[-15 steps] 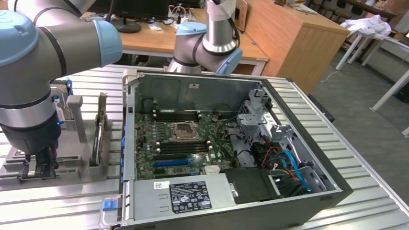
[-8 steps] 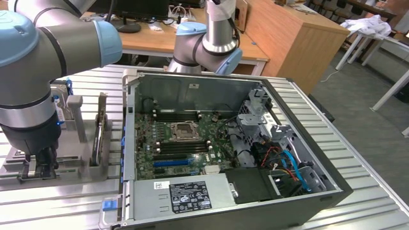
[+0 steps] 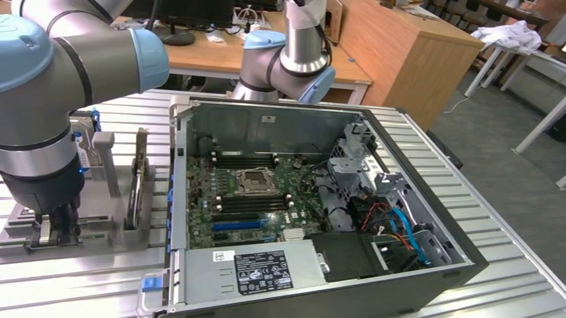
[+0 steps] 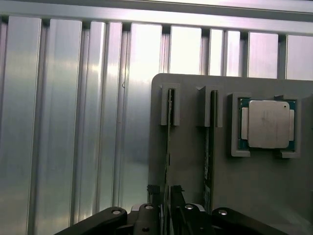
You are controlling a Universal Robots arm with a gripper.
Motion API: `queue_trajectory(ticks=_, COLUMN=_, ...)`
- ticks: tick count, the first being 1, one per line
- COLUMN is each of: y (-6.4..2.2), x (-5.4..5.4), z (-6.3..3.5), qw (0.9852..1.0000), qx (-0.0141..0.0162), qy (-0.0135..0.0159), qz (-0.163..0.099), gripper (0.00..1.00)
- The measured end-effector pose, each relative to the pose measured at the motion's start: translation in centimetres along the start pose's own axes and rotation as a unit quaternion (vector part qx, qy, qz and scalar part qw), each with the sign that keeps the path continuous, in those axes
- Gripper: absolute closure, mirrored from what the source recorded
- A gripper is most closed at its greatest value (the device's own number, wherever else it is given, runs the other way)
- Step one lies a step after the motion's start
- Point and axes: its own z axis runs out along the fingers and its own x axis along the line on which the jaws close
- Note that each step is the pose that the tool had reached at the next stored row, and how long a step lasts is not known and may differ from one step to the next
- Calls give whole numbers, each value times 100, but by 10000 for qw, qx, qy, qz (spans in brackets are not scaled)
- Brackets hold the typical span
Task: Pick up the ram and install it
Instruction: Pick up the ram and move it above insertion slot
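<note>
One arm (image 3: 44,132) pointing straight down, gripper (image 4: 166,196) over ram (image 4: 169,127) in grey holder (image 4: 195,171)

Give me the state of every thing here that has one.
ram, on edge in a slot of the holder, not yet lifted
second stick, on edge in the neighbouring slot
processor chip, flat in its recess
gripper, down over the ram
computer case, on its side, open
processor socket, looks empty

A wooden desk (image 3: 265,63) is standing at the back beside a big wooden cabinet (image 3: 398,59). A white cloth (image 3: 515,33) is lying on a white table (image 3: 486,66). Grey floor (image 3: 513,192) is showing below.
</note>
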Motion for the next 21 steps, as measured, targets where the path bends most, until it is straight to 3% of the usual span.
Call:
queue_trajectory(ticks=1, y=0, x=0, z=0, qw=10000, qx=0, qy=0, qz=0, gripper=78)
queue_trajectory(ticks=21, y=-1, x=-10, z=1, qw=10000, qx=0, qy=0, qz=0, gripper=78)
